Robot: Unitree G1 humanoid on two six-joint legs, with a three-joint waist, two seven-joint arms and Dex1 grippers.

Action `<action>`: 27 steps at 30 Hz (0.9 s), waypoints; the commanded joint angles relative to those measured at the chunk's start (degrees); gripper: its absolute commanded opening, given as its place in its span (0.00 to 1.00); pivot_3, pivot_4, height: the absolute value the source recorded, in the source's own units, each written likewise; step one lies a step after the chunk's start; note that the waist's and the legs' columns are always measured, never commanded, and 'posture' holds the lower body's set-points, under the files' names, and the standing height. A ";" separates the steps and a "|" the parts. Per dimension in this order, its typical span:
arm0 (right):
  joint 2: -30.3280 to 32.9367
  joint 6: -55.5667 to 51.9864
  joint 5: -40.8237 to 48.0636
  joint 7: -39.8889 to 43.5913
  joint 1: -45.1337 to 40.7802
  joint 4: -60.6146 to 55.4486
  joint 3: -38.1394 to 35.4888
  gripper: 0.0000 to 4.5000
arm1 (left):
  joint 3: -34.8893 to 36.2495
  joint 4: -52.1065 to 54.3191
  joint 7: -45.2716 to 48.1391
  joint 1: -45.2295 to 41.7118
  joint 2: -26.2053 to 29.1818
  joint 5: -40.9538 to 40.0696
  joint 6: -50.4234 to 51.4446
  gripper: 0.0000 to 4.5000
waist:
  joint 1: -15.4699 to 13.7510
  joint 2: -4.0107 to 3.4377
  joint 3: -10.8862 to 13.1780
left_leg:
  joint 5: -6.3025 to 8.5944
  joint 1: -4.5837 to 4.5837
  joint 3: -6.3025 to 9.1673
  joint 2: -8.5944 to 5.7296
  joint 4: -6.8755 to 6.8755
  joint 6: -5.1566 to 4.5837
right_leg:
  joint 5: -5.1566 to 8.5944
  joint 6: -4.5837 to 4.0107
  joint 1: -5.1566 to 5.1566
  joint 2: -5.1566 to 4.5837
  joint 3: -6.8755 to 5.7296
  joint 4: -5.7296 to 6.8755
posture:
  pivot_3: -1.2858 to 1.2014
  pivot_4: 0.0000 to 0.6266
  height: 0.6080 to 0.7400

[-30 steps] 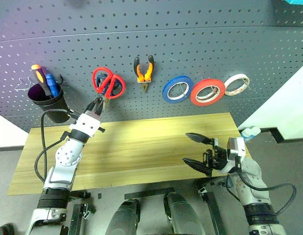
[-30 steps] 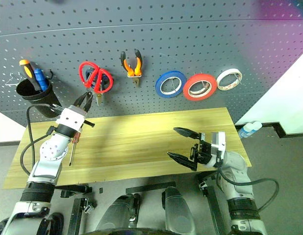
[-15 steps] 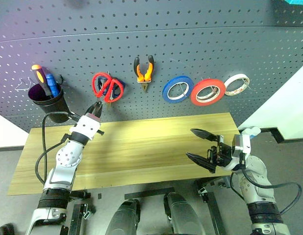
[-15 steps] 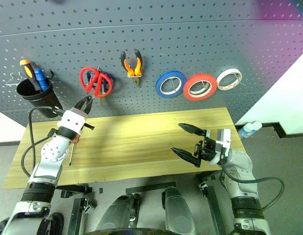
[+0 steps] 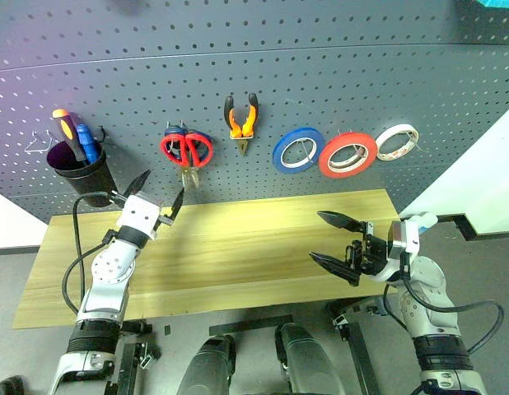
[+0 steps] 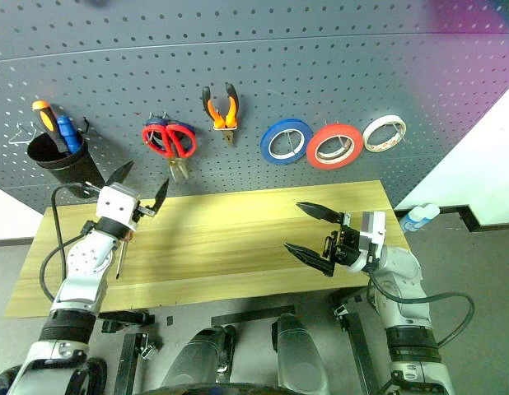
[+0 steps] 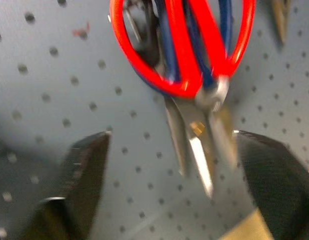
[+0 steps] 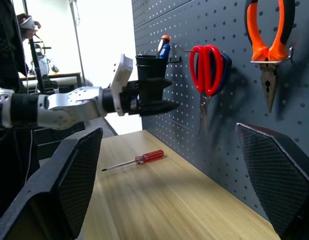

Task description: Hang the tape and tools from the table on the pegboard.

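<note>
Red-handled scissors [image 5: 187, 151] hang on the pegboard [image 5: 320, 74], at one o'clock from my left gripper [image 5: 156, 196], whose jaws are spread and empty. Pliers [image 5: 242, 120] and red tape [image 5: 348, 155] hang further along; the screwdriver [image 8: 134, 160] lies on the table [image 5: 238, 247]. My right gripper [image 5: 330, 239] gapes, holding nothing.

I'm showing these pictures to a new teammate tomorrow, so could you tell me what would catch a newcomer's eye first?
First, the row hanging on the dark pegboard: red-handled scissors, orange-and-black pliers, then blue tape, red tape and whitish tape. Just below the scissors, the left gripper is open. One red-handled screwdriver lies on the wooden table under the left arm, while the open right gripper hangs above the table's right part.
</note>
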State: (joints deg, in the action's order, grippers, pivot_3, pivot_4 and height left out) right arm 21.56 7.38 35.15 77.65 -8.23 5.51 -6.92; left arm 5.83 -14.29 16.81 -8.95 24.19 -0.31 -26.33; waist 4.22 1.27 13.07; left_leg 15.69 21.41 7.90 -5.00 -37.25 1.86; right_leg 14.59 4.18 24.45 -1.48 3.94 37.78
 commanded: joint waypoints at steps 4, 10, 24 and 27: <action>-0.23 -0.74 1.41 0.37 -0.80 -3.57 0.75 1.00 | 1.22 6.27 3.23 9.32 0.49 -3.41 0.58 0.99 | -0.15 0.00 0.00 | 0.00 0.00 0.01 0.00 -0.02 0.00 | 0.00 0.00 -0.01 -0.01 0.07 0.02 | 0.46 0.30 1.00; -0.45 -1.79 2.06 1.84 -2.43 -4.22 2.20 1.00 | 4.31 6.13 0.84 13.43 -0.22 -4.23 4.07 0.99 | -0.13 -0.01 0.00 | 0.00 -0.02 0.01 0.01 -0.02 0.00 | 0.00 0.00 -0.04 0.00 0.08 0.02 | 0.47 0.33 1.00; 0.87 -4.01 1.71 3.18 -1.96 -4.92 3.85 1.00 | 13.98 -7.94 -1.33 7.31 3.46 -10.09 18.27 0.99 | -0.30 -0.03 0.19 | 0.01 -0.02 0.03 0.01 0.00 -0.01 | 0.01 0.00 -0.05 -0.01 0.08 0.00 | 0.49 0.44 1.00; 1.44 -4.66 2.03 3.04 -0.81 -6.29 3.50 1.00 | 15.03 -7.33 -1.04 7.27 3.28 -10.91 17.90 0.99 | -0.34 0.08 0.69 | 0.01 0.00 0.03 0.01 0.01 -0.02 | 0.01 -0.01 -0.05 -0.03 0.10 -0.02 | 0.49 0.47 1.00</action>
State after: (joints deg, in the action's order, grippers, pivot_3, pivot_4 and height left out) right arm 22.18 2.94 36.13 80.72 -9.58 2.09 -3.01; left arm 19.23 -22.52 15.85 -1.95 27.03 -10.43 -8.01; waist 3.88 1.35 13.75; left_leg 15.70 21.41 7.93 -4.99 -37.24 1.84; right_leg 14.60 4.17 24.40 -1.51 4.04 37.75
